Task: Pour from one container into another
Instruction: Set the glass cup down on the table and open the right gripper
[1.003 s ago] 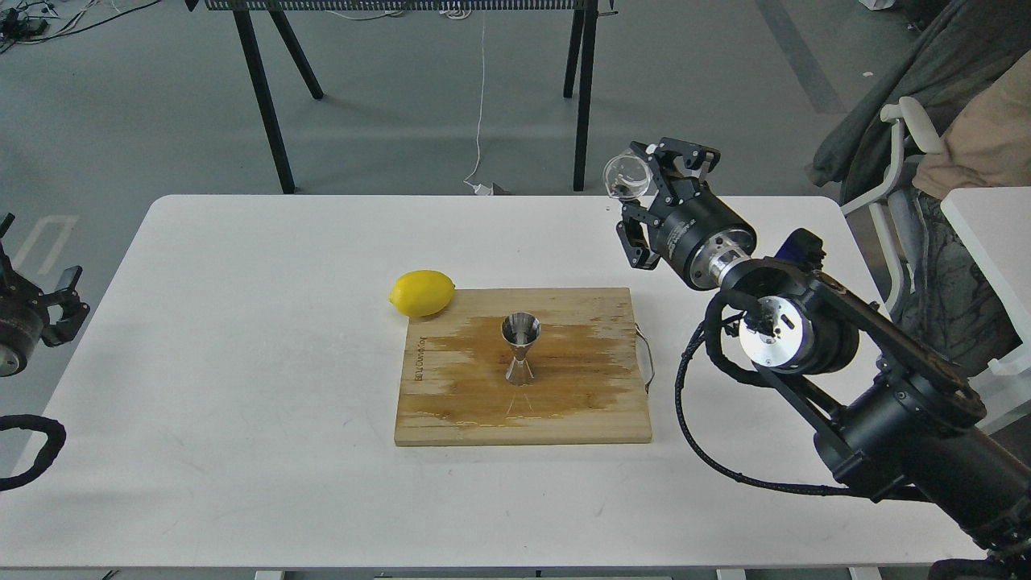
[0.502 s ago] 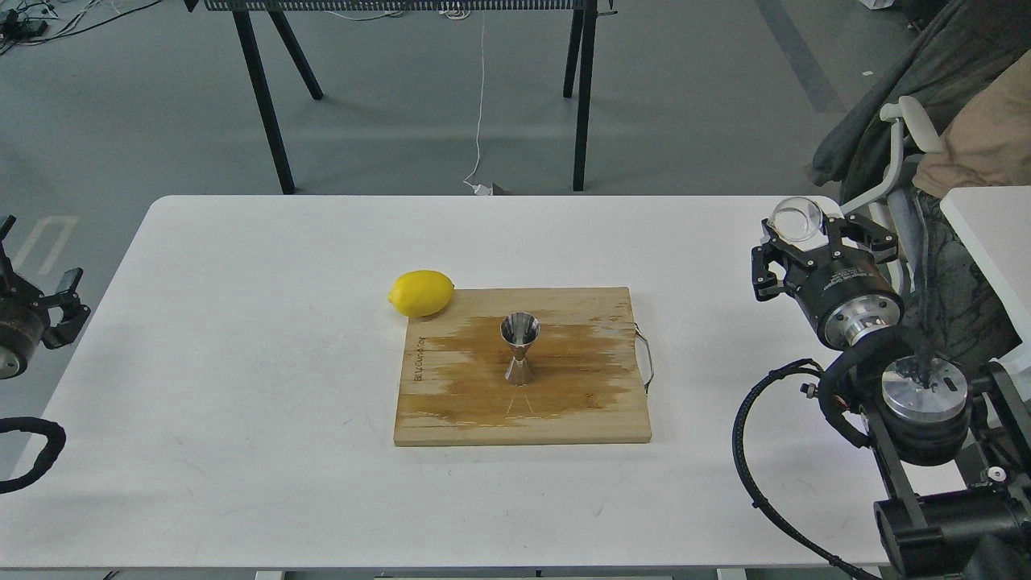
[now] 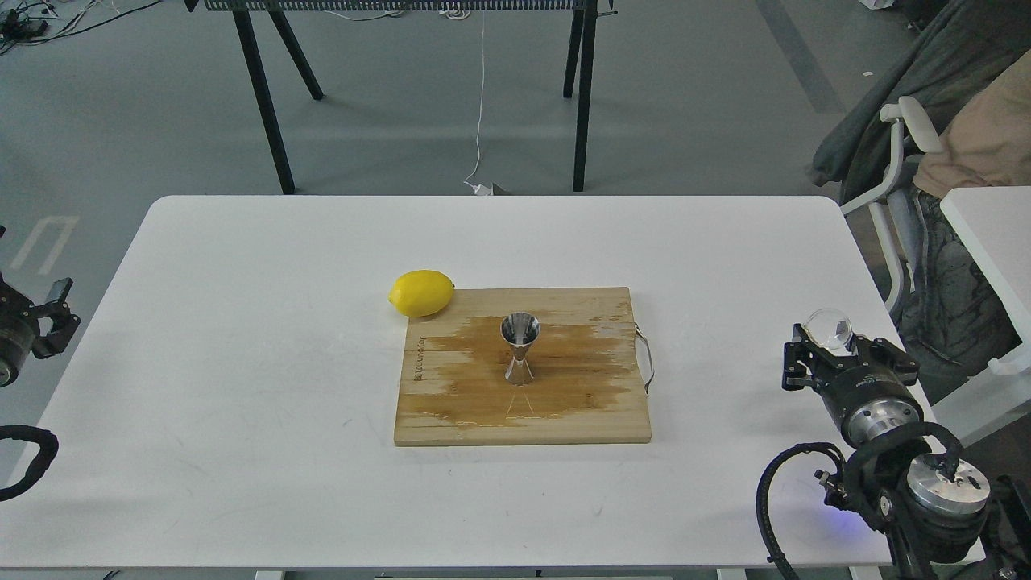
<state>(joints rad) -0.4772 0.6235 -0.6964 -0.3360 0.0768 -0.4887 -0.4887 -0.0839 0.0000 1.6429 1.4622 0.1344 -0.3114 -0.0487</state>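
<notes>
Right hand (image 3: 831, 348): at lower right of frame, gripping the glass cup (image 3: 830, 329).
Jigger (image 3: 520, 348): upright at centre, on the cutting board (image 3: 451, 403).
Your next step: set the cup down at the table's right side.

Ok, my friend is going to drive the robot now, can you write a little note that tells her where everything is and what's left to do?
Right gripper: shut on the small clear glass cup, held low over the table's right edge, far from the board.
Left gripper: at the left edge, holding nothing; open.
The steel jigger stands upright mid cutting board. The board around it looks wet and dark. A lemon sits at the board's far-left corner.
Done: can't tell whether anything went into the jigger.
Left: check the jigger; set the cup down.
</notes>
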